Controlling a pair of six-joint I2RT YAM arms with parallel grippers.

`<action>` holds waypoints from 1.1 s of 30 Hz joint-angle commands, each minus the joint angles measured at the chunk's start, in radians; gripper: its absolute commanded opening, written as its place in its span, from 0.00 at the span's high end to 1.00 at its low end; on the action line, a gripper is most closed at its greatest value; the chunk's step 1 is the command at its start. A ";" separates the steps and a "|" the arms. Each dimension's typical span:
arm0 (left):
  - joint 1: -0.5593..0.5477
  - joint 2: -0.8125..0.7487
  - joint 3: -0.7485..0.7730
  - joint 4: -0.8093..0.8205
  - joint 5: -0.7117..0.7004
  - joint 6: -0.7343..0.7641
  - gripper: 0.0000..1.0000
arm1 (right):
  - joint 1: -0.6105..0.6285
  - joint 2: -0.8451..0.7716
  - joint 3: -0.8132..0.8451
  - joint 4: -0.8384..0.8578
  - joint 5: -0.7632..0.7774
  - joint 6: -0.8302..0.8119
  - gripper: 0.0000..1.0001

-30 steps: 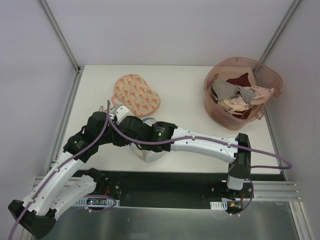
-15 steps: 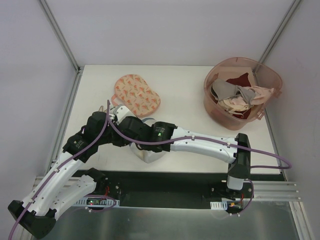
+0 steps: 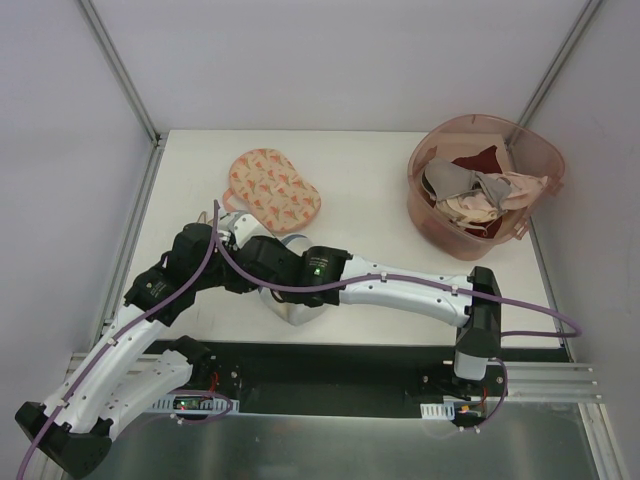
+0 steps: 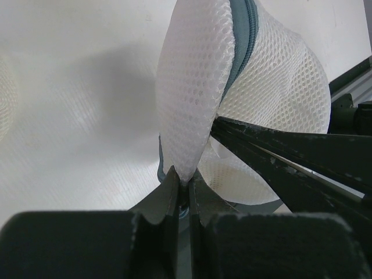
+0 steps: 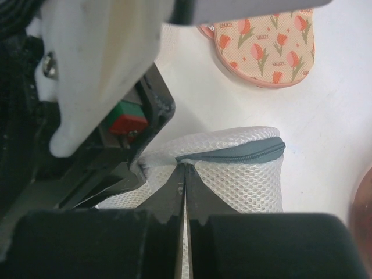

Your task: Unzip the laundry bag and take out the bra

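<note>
The arms (image 3: 390, 285) hide most of the laundry bag (image 3: 297, 308) at the front of the white desk (image 3: 370, 190). The left hand (image 4: 183, 180) clamps its mesh, and the right hand (image 5: 185, 168) is pressed together at its zipper (image 5: 232, 154). A printed pouch (image 3: 275, 187) lies behind, a tub (image 3: 440, 228) to the right.

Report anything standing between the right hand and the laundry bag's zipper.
Nothing visible does: the right hand is shut at the end of the zipper on the laundry bag. The left hand pinches its mesh edge alongside.
</note>
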 commanded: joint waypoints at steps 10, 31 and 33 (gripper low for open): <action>-0.010 -0.016 0.030 0.030 0.031 0.001 1.00 | -0.025 -0.109 -0.090 0.048 0.066 0.055 0.99; -0.010 -0.015 0.031 0.030 0.043 0.041 1.00 | -0.234 -0.290 -0.275 0.157 -0.142 0.153 0.99; -0.010 -0.016 0.033 0.033 0.043 0.050 1.00 | -0.266 -0.312 -0.311 0.170 -0.167 0.170 0.99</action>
